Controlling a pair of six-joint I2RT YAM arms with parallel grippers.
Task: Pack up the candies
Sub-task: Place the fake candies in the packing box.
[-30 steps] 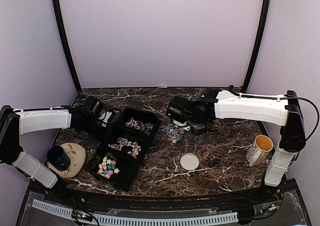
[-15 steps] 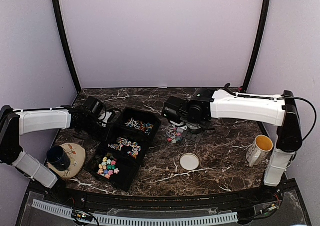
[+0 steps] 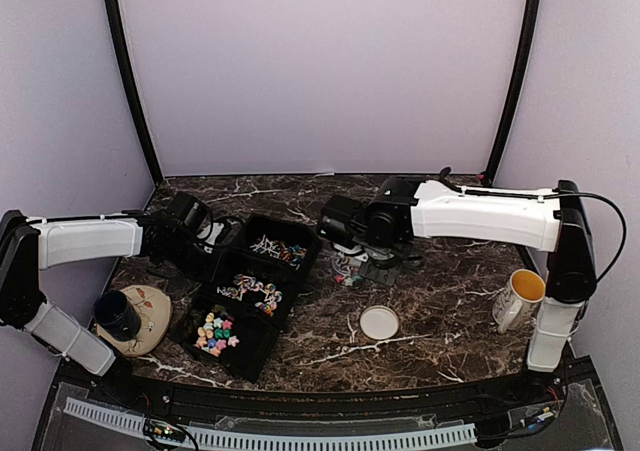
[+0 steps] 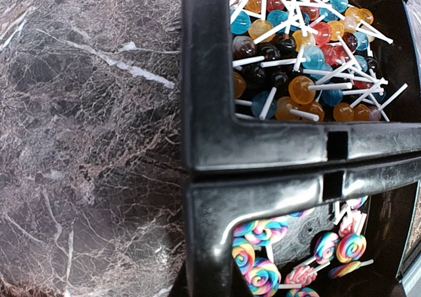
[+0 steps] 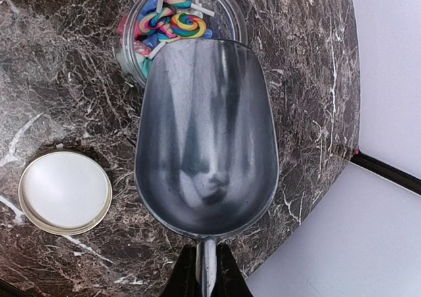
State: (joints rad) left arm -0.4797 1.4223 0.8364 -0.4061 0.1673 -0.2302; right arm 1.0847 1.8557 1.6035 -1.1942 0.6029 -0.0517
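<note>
Currently, the candies point(image 3: 217, 332) are lying in a black tray point(image 4: 263, 145) left of centre in the top view. Pastel stars are filling the lowest compartment, swirl lollipops point(image 4: 263, 267) the middle one and ball lollipops point(image 4: 296, 53) the uppermost. More swirl lollipops are sitting in a small clear jar point(image 5: 233, 14) just right of the tray, at the top of the right wrist view.

The right gripper point(image 5: 202, 274) is clamping the thin handle of a metal scoop point(image 5: 207, 132), with its fingers closed tight on it at the bottom edge of the frame. The scoop bowl is facing the camera as bare metal. Its tip is overlapping the jar's lower rim and covering part of the opening. A round white lid point(image 5: 64, 191) is lying flat at lower left, apart from both jar and scoop.

The left gripper point(image 3: 208, 239) is sitting at the tray's upper-left edge. The tips of its fingers are appearing at the bottom edge of the left wrist view, closed on the tray wall.

A mug point(image 3: 520, 298) is standing at right. A dark cup point(image 3: 117, 313) is resting on a saucer point(image 3: 150, 321) at lower left. In the top view the right arm is covering most of the jar, and the scoop is hard to make out.
</note>
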